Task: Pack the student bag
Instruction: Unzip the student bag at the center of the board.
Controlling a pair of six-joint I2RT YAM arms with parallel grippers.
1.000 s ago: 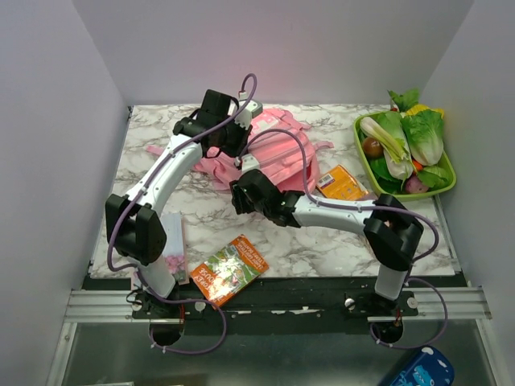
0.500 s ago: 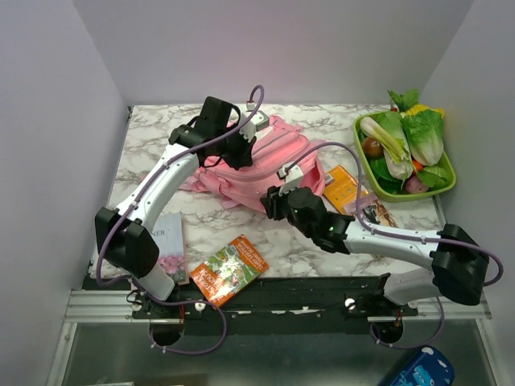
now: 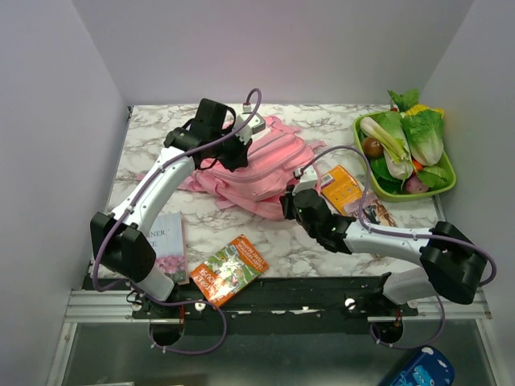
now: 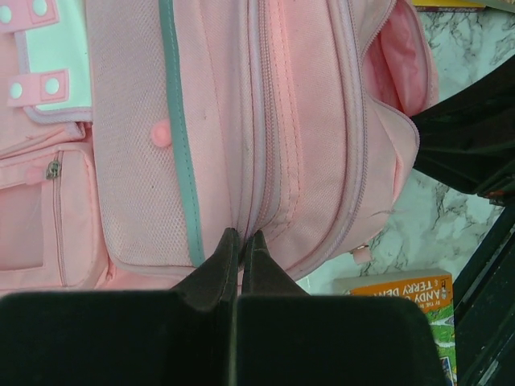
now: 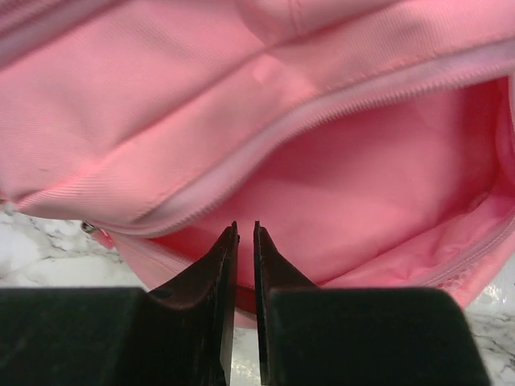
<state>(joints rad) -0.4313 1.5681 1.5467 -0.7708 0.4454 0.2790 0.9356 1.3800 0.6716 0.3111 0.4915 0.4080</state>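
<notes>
Left wrist: left claw [image 4: 241, 235] clenched on student bag [image 4: 217, 121] (at a seam); right claw [image 5: 244, 227] at its mouth, state unclear

Count of things on the surface

One student bag [image 3: 265, 165]; three books: white book [image 3: 169, 240] lower left, green-orange book [image 3: 229, 269] lower centre, orange book [image 3: 342, 183] right of centre; one green tray [image 3: 418, 195] of vegetables [image 3: 406, 141]; two arms.

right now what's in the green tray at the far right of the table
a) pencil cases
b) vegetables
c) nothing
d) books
b, the green tray is piled with leafy greens and other vegetables.
</notes>
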